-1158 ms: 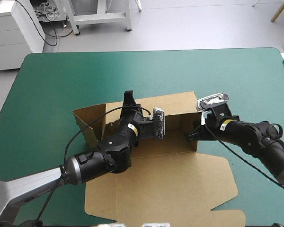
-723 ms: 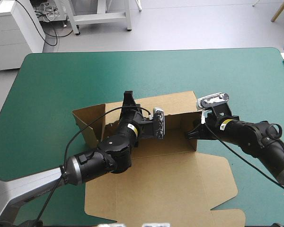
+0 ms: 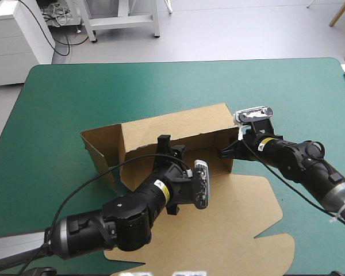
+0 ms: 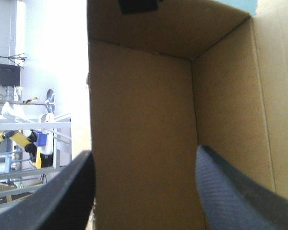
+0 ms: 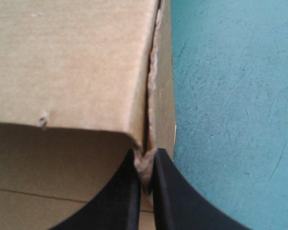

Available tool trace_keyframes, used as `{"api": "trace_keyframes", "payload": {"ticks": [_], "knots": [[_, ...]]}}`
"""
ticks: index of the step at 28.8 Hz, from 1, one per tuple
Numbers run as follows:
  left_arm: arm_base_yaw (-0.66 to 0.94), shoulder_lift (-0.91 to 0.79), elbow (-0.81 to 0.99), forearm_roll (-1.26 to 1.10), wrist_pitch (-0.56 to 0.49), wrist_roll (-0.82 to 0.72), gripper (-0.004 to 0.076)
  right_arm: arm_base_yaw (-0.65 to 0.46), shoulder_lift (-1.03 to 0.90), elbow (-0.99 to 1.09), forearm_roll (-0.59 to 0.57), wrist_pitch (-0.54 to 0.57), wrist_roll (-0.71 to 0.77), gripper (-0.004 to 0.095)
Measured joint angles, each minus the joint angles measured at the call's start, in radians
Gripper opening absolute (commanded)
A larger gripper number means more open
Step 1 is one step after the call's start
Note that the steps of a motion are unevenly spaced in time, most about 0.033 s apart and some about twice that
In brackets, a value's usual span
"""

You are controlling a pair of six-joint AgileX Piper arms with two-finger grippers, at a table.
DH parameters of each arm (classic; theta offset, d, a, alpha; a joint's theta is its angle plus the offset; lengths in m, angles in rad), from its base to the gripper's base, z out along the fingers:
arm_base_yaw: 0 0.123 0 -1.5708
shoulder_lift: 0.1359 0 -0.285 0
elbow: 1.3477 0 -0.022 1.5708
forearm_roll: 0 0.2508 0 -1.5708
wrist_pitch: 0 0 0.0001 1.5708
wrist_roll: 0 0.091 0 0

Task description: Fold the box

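Here we are over the teal-green surface (image 3: 161, 86), and the brown cardboard box (image 3: 178, 123) sits just about at its centre, half built: the long far wall stands upright along the box's 12 o'clock side, a loose flap juts out at its 9 o'clock end, and the flat lid panel (image 3: 230, 224) spreads out toward 6 o'clock, lying on the cover. At the box's 3 o'clock end we see the right tool (image 3: 223, 154), its arm reaching in from 4 o'clock. From its own wrist, the right tool (image 5: 145, 155) has its black fingers pressed almost together, pinching the torn edge where two layers of the box (image 5: 72, 62) meet at that corner, with bare teal-green surface (image 5: 230, 96) just beside it. Now the left tool (image 3: 168, 146), whose arm comes up from 7 o'clock across the lid panel: it sits at the front of the tray. Its wrist view shows the left tool (image 4: 145, 152) with fingers spread wide, gripping nothing, looking into an inner corner of the box (image 4: 139, 110), one finger near a wall's open edge.
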Motion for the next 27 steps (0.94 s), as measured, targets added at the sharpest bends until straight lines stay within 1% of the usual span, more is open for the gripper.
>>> {"api": "trace_keyframes", "payload": {"ticks": [3,8,12,15,18,21,24,27], "knots": [[-0.021,-0.028,0.000,0.001,0.003,0.000,0.0424,0.000,0.003,-0.043,-0.021,0.071,0.018,-0.0020],[0.030,-0.036,-0.058,-0.032,0.007,0.017,0.0423,0.002,0.003,-0.117,-0.080,0.197,0.069,-0.0020],[0.141,-0.036,-0.172,-0.155,0.007,0.087,0.0423,0.002,0.003,-0.164,-0.146,0.288,0.132,-0.0020],[0.270,-0.036,-0.261,-0.347,0.014,0.189,0.0419,0.002,0.003,-0.187,-0.184,0.343,0.158,-0.0020],[0.447,-0.037,-0.330,-0.598,0.047,0.329,0.0368,-0.014,0.004,-0.214,-0.184,0.377,0.166,-0.0020],[0.641,-0.037,-0.349,-0.834,0.086,0.447,0.0287,-0.050,0.023,-0.250,-0.184,0.425,0.167,-0.0020],[0.804,-0.037,-0.349,-1.029,0.115,0.530,0.0200,-0.096,0.071,-0.302,-0.184,0.487,0.158,-0.0020],[0.930,-0.046,-0.338,-1.175,0.126,0.595,0.0090,-0.126,0.141,-0.359,-0.184,0.534,0.142,-0.0020]]}}
